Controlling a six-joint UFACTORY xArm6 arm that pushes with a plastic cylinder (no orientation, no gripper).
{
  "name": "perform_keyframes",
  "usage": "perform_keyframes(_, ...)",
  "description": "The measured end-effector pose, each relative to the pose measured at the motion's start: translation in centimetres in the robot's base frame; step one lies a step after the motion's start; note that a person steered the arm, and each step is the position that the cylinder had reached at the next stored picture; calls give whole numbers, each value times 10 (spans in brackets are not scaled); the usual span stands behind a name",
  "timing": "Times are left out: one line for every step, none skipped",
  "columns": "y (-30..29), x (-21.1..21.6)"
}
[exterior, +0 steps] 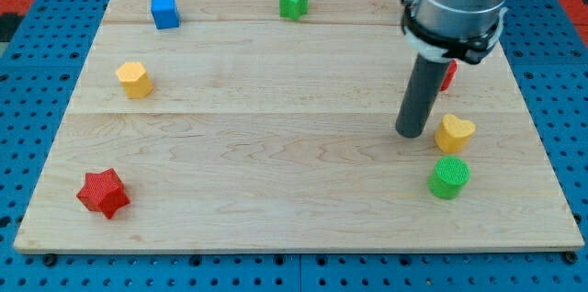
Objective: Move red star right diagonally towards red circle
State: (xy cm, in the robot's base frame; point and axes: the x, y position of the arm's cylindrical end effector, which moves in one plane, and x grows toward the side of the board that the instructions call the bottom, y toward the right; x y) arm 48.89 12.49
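The red star (103, 193) lies near the board's bottom left corner. The red circle (448, 75) is at the view's right, mostly hidden behind the arm, only a red sliver showing. My tip (412, 133) rests on the board at the right, just left of the yellow heart (455, 133) and below-left of the red circle, far from the red star.
A green cylinder (449, 177) sits below the yellow heart. A yellow hexagon (134, 79) is at the left, a blue cube (164, 11) at the top left, and a green star (293, 2) at the top middle. The wooden board (276, 127) lies on a blue pegboard.
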Motion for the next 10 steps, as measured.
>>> perform_keyframes(-77, 42)
perform_keyframes(-164, 96)
perform_keyframes(-248, 123)
perform_keyframes(-372, 121)
perform_keyframes(-384, 93)
perform_keyframes(-310, 82)
perform_keyframes(-322, 40)
perform_keyframes(-269, 31)
perform_keyframes(-306, 46)
perform_keyframes(-334, 77)
